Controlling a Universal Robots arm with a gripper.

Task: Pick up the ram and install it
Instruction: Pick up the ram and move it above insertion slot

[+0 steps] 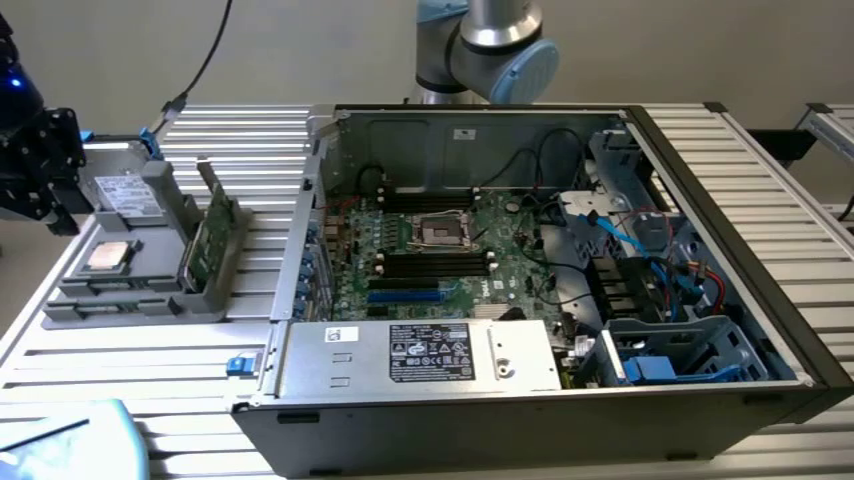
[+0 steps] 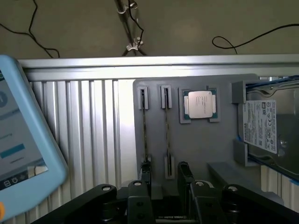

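Grey moulded tray (image 2: 205, 149) on the slatted aluminium bench (image 2: 93, 121), seen from the wrist camera. Two slim strips stand on edge in parallel slots. The ram (image 2: 167, 126) taken here as the task's thing is the strip nearer the square silver processor (image 2: 200, 103); a second strip (image 2: 144, 126) sits just beside it. A hard drive (image 2: 264, 126) lies at the tray's far side, beyond the processor.

The gripper (image 2: 164, 179) hangs over one end of the slots. Its black fingers (image 2: 183, 173) stand apart with a clear gap, and nothing is clamped between them. The ram's end lines up with that gap, while one finger sits over the end of the second strip. Whether a finger touches either strip cannot be told.

In the exterior view the open computer case (image 1: 747, 240) lies well apart from the tray, toward that view's right. Its motherboard (image 1: 454, 250) is exposed, and the long black memory slots (image 1: 424, 262) appear unfilled. A light-blue control pendant (image 2: 23, 140) rests near the tray.

Progress, as judged: early. The ram is seated in its tray slot, not yet lifted, so both the pick-up and the installation are left to do.
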